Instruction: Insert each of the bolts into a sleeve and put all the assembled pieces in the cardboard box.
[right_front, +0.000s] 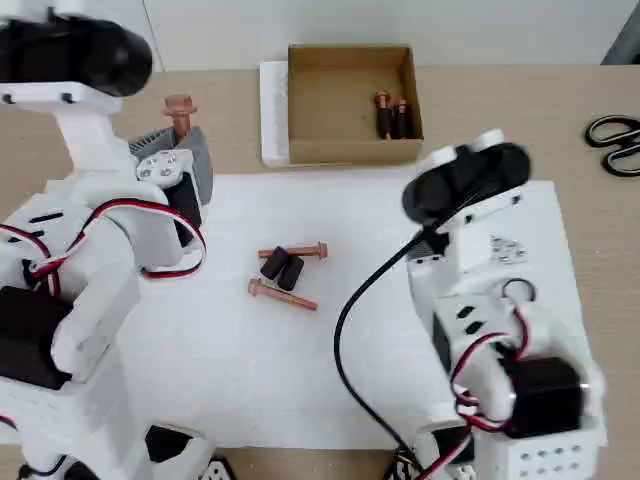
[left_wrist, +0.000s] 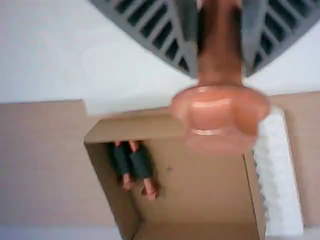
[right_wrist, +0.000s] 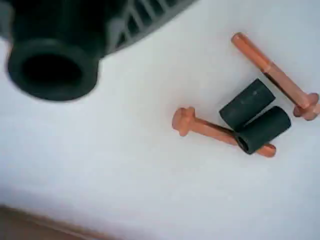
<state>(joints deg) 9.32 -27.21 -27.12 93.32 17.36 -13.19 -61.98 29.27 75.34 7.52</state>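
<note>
Two claws hold one part each. The left claw has its grey fingers pressed together on the shank of a copper bolt. The bolt's head sticks out past the fingertips. Beyond that head, well apart from the claw, lies the open cardboard box.

The right claw is pinching a black sleeve, and we see the open end of the sleeve pointing out of the claw. Past this claw, on the white mat, lie the loose bolts and the loose sleeves, near the claw but not touching it. The two sleeves lie side by side and touch each other. One of them lies across the shank of one bolt. The other bolt lies just beside the pair.

Now we count. In the high view the box holds two assembled pieces, lying side by side against its wall. On the mat there are two loose bolts and two loose sleeves. With the parts in the claws this makes five bolts and five sleeves in all.

We also see one white foam piece touching the box on the side toward the left claw, and one pair of scissors on the desk, off the mat, beyond the right claw.
</note>
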